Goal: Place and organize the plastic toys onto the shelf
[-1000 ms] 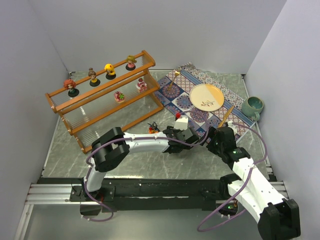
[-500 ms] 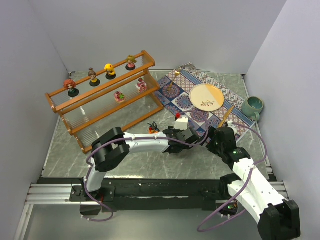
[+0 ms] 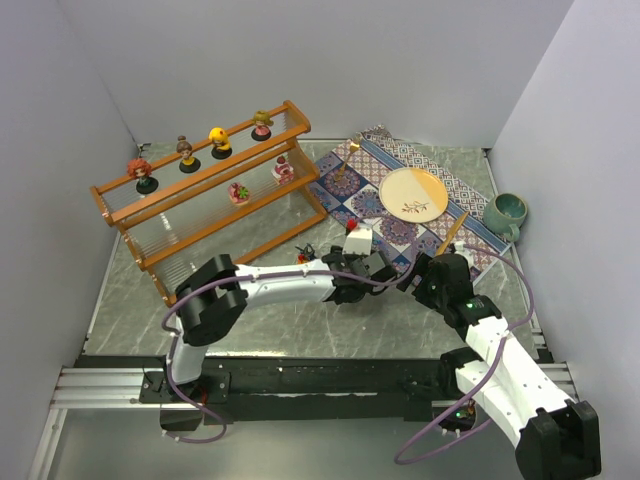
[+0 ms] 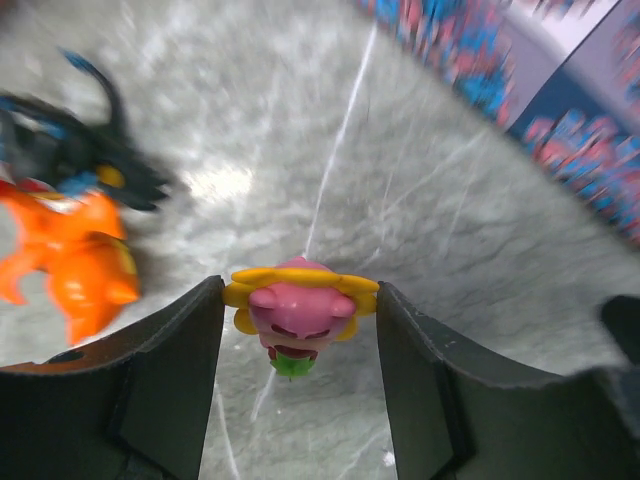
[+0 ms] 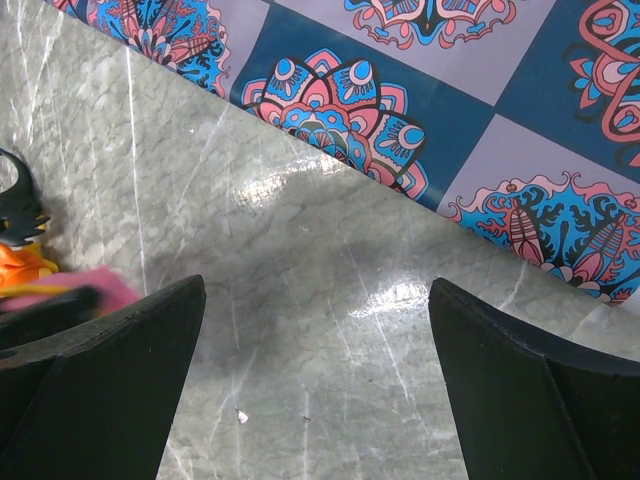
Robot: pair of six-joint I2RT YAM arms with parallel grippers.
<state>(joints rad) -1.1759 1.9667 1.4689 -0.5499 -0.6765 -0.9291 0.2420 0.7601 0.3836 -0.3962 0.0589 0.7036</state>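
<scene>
Petals of the pink flower figurine [image 4: 300, 318], lower centre in the left wrist view, sit pinched in the left tool [image 4: 300, 295]; likely light, rigid and slick, safer held by its body; right tool [image 5: 315, 300] gapes empty.

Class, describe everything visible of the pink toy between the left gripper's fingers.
The pink toy is a small, glossy plastic figure: rounded pink body, yellow brim across its top, red and green bits below. It sits centred between the fingers of the left gripper, brim touching both, apparently gripped over the grey marbled tabletop.
</scene>
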